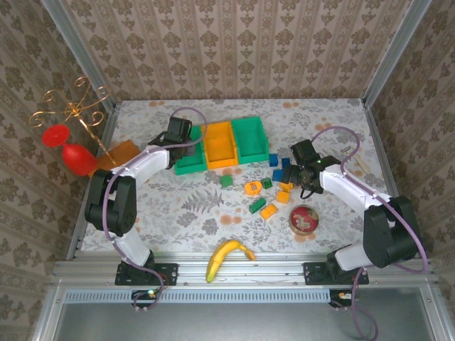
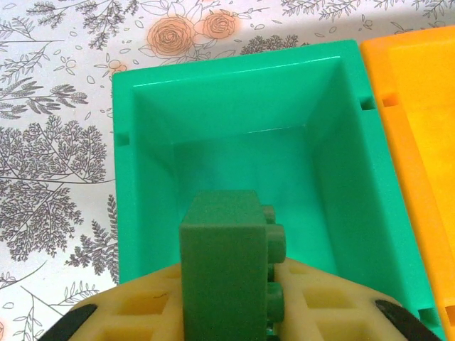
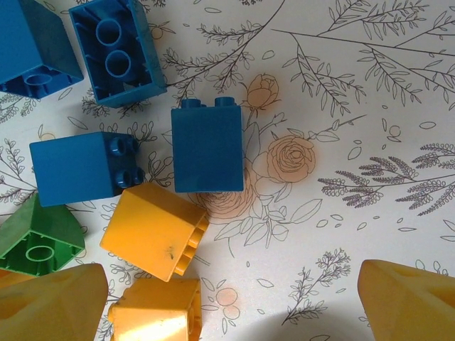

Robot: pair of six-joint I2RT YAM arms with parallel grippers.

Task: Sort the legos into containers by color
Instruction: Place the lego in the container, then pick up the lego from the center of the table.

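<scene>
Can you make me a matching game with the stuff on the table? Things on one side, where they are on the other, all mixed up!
Things:
1. green brick
2. banana
3. round tin
4. orange bin

Places:
A. between the green bins
B. at the near edge of the table
C. in the left fingers
D. beside the right arm

Pairs: 1-C, 2-B, 3-D, 4-A

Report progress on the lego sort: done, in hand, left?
Done: nothing visible yet; the left green bin has a bare floor. In hand: left claw grips a green lego above that bin. Left: blue legos and yellow legos on the table beneath the open right claw.
</scene>
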